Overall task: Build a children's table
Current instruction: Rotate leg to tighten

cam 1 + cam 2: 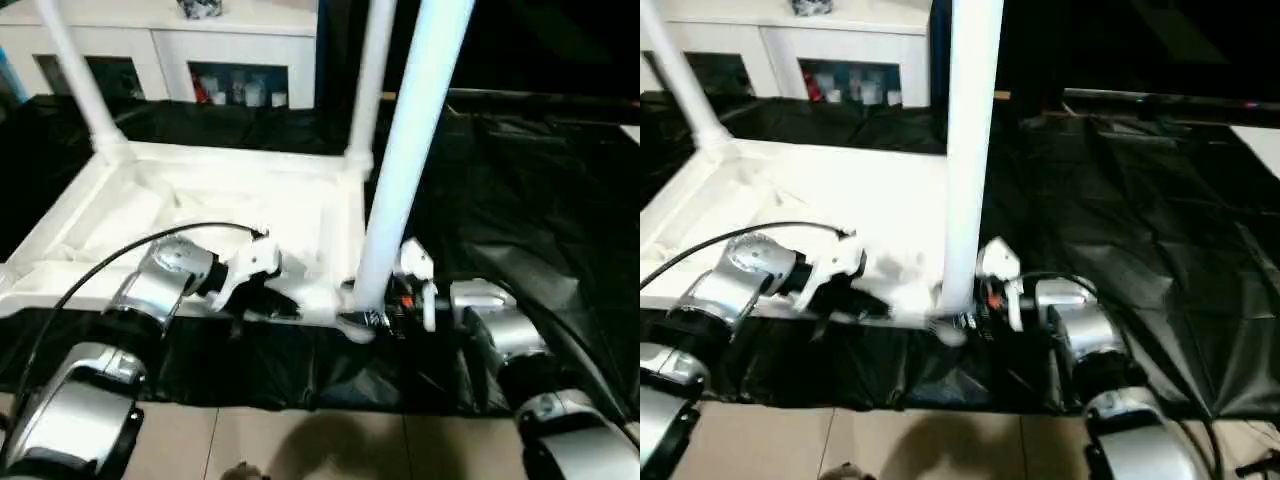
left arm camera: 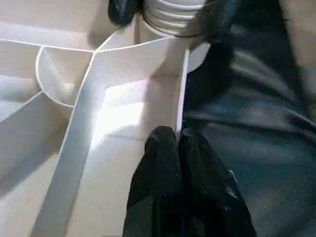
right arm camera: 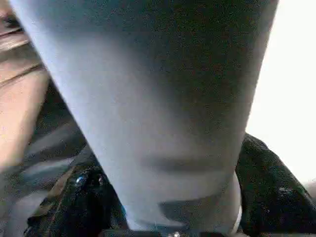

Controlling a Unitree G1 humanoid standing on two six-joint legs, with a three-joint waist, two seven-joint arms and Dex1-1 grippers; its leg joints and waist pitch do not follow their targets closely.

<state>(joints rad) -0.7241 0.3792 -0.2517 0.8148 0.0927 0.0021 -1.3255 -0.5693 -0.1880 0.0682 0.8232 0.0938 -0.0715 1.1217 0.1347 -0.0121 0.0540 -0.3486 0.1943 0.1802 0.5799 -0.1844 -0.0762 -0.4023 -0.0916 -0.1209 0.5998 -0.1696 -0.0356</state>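
Observation:
The white tabletop (image 1: pixel 200 200) lies underside up on a black sheet, its ribs showing. Two white legs (image 1: pixel 80 80) (image 1: pixel 368 80) stand in its far corner sockets. A third leg (image 1: pixel 410 150) stands upright in the near right corner socket (image 2: pixel 123 59), and its threaded foot (image 2: pixel 173 15) shows there. My right gripper (image 1: pixel 385 305) is shut on this leg near its base, one black finger (image 3: pixel 266 187) on each side. My left gripper (image 2: pixel 177 138) is shut on the tabletop's thin near rim, just left of that corner.
A black sheet (image 1: pixel 520 180) covers the work table around and to the right of the tabletop. A white cabinet (image 1: pixel 230 50) with glass doors stands behind. Light floor tiles (image 1: pixel 300 440) show at the near edge, and a black cable (image 1: pixel 100 265) arcs over my left forearm.

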